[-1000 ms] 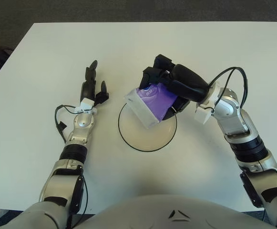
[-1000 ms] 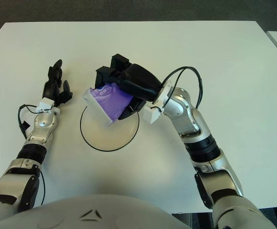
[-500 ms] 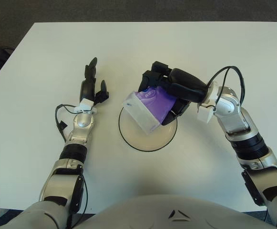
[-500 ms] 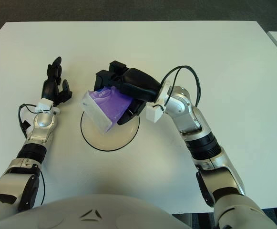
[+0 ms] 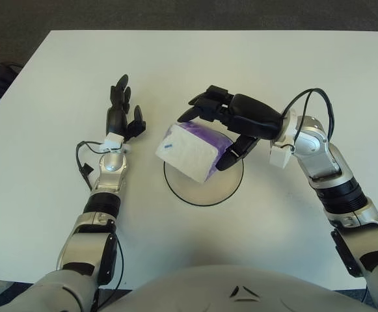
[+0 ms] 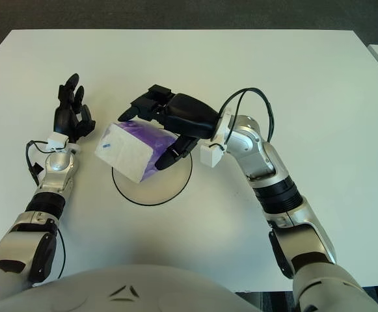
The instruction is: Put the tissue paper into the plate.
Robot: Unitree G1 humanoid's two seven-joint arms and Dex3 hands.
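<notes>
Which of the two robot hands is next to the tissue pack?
The right robot hand: its fingers spread around the tissue pack over the plate. The left robot hand rests apart on the table.

The tissue pack [image 5: 190,151] lies on the plate's [image 5: 205,193] left rim; right hand [image 5: 235,119] behind it, left hand [image 5: 120,115] further left.

One white and purple tissue pack [image 5: 190,150], one round plate [image 5: 203,186] and two robot hands, the left hand [image 5: 121,117] and the right hand [image 5: 231,121], show over a single white tabletop [image 5: 306,65].
</notes>
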